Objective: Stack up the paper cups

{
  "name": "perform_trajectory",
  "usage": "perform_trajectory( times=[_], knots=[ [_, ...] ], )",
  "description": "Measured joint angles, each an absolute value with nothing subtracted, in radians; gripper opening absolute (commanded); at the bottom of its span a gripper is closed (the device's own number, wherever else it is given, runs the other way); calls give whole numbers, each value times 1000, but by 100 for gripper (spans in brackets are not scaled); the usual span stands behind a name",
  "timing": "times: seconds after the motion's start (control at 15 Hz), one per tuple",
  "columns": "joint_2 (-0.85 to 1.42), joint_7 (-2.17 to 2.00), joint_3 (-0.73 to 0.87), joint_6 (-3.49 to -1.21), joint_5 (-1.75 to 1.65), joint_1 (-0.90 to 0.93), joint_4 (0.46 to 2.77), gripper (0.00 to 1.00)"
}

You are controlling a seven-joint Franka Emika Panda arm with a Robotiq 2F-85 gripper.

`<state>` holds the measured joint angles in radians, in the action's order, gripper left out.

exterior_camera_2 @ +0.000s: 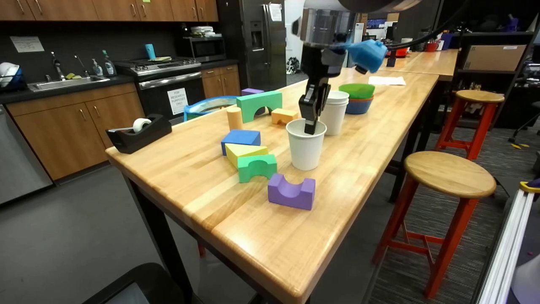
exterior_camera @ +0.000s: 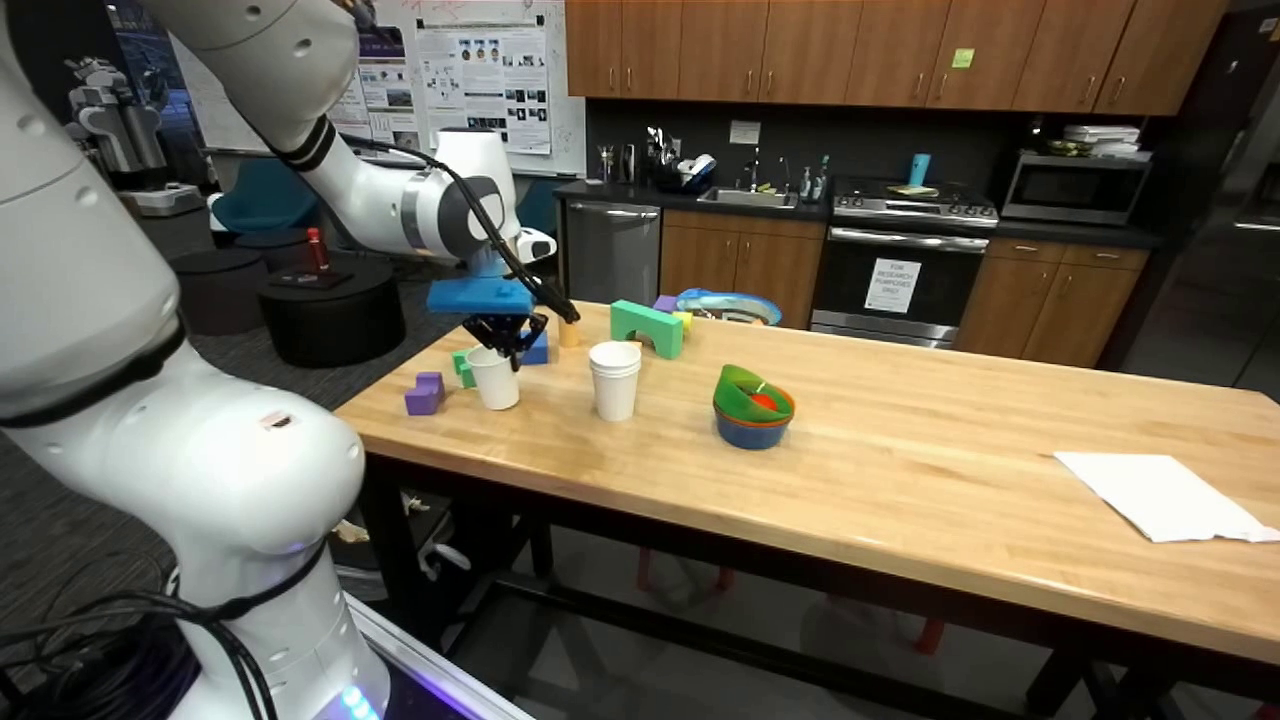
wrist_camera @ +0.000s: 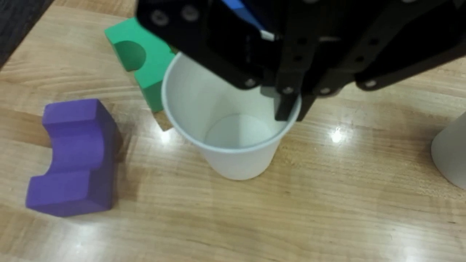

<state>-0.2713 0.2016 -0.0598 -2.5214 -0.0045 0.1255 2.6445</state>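
The gripper [wrist_camera: 295,115] points down at the rim of a single white paper cup [wrist_camera: 240,160], its jaws drawn nearly together with the cup's wall between them. Of the two fingers [wrist_camera: 285,107], one reaches inside the cup and the other stands outside, so it has hold of the cup by one side of the rim. The cup hangs or stands directly beneath, mouth up and roughly upright; whether its base touches the table [exterior_camera: 900,450] I cannot make out.

Near the held cup, apart from it and on the side where the fingers grip, a stack of nested white cups [exterior_camera: 615,392] stands upright, more than one rim showing. Only part of it enters the wrist view, at the right edge.

Across from the stack lie a purple block [exterior_camera_2: 291,198] with its hollow upward and a small green block [exterior_camera_2: 247,171]; a yellow wedge [exterior_camera_2: 240,151] sits between that and a blue block [exterior_camera_2: 242,137]. Farther off are an upright orange cylinder [exterior_camera_2: 234,119] and a large green arch [exterior_camera_2: 258,100]. Beyond the stack, a green bowl [exterior_camera: 740,400] tilts in a blue bowl [exterior_camera: 750,435].
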Motion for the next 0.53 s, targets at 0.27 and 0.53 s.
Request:
perform_trajectory(
  times=[0.27, 0.53],
  knots=[
    [-270, 211, -62, -2501, -4, 126, 2629, 1],
    [-274, 231, -63, -2482, 2, 135, 2604, 1]
  ],
)
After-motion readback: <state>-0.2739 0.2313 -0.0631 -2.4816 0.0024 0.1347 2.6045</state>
